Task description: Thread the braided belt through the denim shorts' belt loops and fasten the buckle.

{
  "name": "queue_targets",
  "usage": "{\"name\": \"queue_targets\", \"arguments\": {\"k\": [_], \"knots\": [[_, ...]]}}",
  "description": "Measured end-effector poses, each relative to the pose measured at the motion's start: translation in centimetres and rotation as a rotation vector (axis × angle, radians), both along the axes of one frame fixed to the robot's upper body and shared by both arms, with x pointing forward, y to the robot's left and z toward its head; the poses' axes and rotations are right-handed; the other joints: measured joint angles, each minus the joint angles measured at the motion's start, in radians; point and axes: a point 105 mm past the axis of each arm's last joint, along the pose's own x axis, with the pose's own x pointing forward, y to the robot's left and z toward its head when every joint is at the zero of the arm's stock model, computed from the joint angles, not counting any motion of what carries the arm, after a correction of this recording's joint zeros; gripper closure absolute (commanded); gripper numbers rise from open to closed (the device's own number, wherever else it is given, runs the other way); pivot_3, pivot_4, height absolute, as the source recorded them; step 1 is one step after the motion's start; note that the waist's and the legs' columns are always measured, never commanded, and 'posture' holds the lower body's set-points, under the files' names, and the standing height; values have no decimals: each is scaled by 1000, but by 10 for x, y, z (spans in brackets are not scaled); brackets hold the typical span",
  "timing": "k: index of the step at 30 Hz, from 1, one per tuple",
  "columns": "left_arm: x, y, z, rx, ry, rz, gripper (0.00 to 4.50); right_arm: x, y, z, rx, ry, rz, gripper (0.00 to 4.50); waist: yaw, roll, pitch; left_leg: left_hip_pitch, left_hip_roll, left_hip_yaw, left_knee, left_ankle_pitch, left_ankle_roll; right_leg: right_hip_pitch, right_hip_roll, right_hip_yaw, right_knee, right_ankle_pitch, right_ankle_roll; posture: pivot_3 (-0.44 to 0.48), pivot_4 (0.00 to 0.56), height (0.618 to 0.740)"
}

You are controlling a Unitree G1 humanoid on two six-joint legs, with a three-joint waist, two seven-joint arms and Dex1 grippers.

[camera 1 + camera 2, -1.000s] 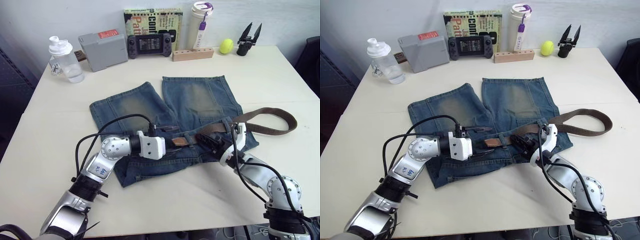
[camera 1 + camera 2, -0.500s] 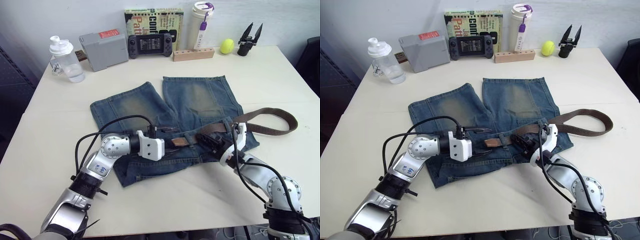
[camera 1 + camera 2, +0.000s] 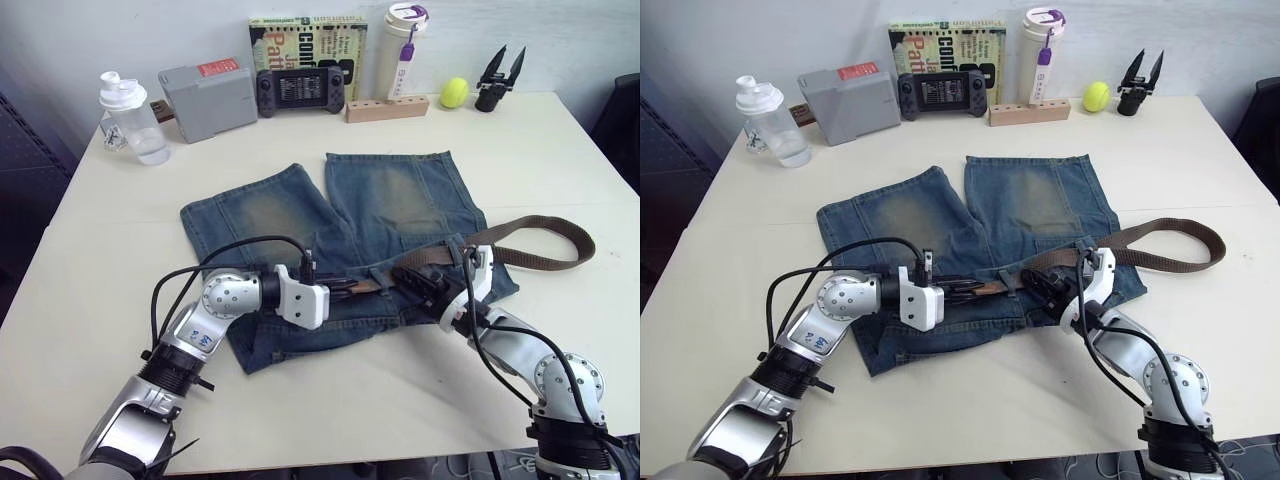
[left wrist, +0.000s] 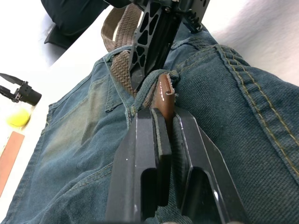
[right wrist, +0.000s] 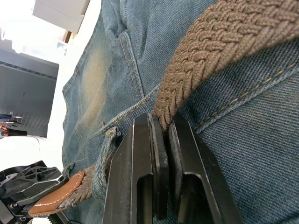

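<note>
The denim shorts lie flat mid-table, with the waistband toward me. The braided belt curls in a loop off their right side and runs left along the waistband. Its brown leather tip pokes out of one of the belt loops. My left gripper is shut on that leather tip, just left of the loop. To the right of the loop, my right gripper is shut on the woven strap over the waistband. The two grippers face each other a short distance apart. The buckle is hidden.
Along the table's back edge stand a clear bottle, a grey box, a game controller, a book, a white tumbler, a wooden block, a yellow ball and a black spare gripper.
My left gripper's fingers have gone from open to shut on the leather tip, and its wrist has turned a little. The right gripper has kept its hold on the strap.
</note>
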Motion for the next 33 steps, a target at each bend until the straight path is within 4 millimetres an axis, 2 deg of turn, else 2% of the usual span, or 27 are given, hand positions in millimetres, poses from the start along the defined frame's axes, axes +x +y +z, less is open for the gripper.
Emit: {"name": "queue_targets", "arguments": {"k": [2,5,8,9,10,11,12,13,14,16,21,25,28,32,33], "knots": [[-1,0,0,5,-9,-3,4500,0,-3,3,-15,-9,-10,2968,1,0,0,0,0,0,0,0,0,0,0,0,0,0,0,0,150,726],[-1,0,0,12,-14,-1,4500,-6,-21,23,-55,-80,-29,1529,3,0,0,-1,0,-1,0,0,1,0,-1,0,0,0,0,0,150,726],[-1,0,0,10,-13,0,4500,-22,-29,49,-177,-215,46,64,2,1,0,0,1,0,0,-1,1,0,-1,0,-1,0,0,0,150,726],[-1,0,0,8,-12,0,4500,-34,-27,59,-312,-308,130,26,3,1,1,0,1,0,0,-1,2,0,-1,0,-1,0,0,0,150,726],[-1,0,0,9,-12,0,4500,-36,-26,61,-326,-318,142,26,3,1,1,0,1,0,0,-1,2,0,-1,0,-1,0,0,0,150,726],[-1,0,0,7,-11,1,4500,-44,-22,67,-424,-395,200,26,3,-1,0,0,1,-1,1,-1,2,1,0,-1,-1,0,0,0,150,726],[-2,-2,0,2,-8,-4,4500,-53,-21,56,-644,-432,297,26,3,1,0,0,0,0,0,-1,2,0,-2,0,-1,0,0,0,150,726],[-1,-2,0,2,-7,-2,4500,-61,-24,36,-845,-426,406,26,4,1,0,0,0,-1,0,-1,2,1,-2,0,-2,0,1,0,150,726],[-1,-2,-1,1,-5,-1,4500,-66,-29,18,-975,-428,484,26,5,-3,0,0,-1,-1,1,-1,2,2,-1,-1,-3,0,1,0,150,726],[-2,-2,-1,-2,-1,-1,4500,-70,-33,2,-1109,-476,568,26,3,-4,1,0,-2,0,1,-1,2,1,-2,0,-3,1,2,0,150,726],[-2,-4,-1,-9,1,-2,4500,-54,-48,-17,-1461,-710,630,26,2,-4,1,1,-2,1,2,-1,2,2,-2,0,-3,1,3,0,150,726],[-2,-4,-2,-10,5,0,4500,-36,-42,-13,-1604,-864,577,26,1,-7,-1,3,-1,1,2,-1,2,5,-1,0,-3,1,2,0,150,726],[-2,-4,-2,-10,5,0,4500,-29,-40,-15,-1692,-950,560,779,1,-12,-4,4,0,0,2,-1,2,6,-1,0,-3,1,2,0,150,726],[-2,-4,-2,-10,5,1,4500,-27,-39,-27,-1688,-947,541,2674,2,-16,-7,4,1,0,4,-1,2,7,-1,0,-3,1,2,0,150,726],[-2,-4,-2,-11,4,1,4500,-27,-40,-29,-1683,-938,537,3005,2,-17,-7,4,1,0,4,-1,2,7,-1,0,-3,1,2,0,150,726]]}}
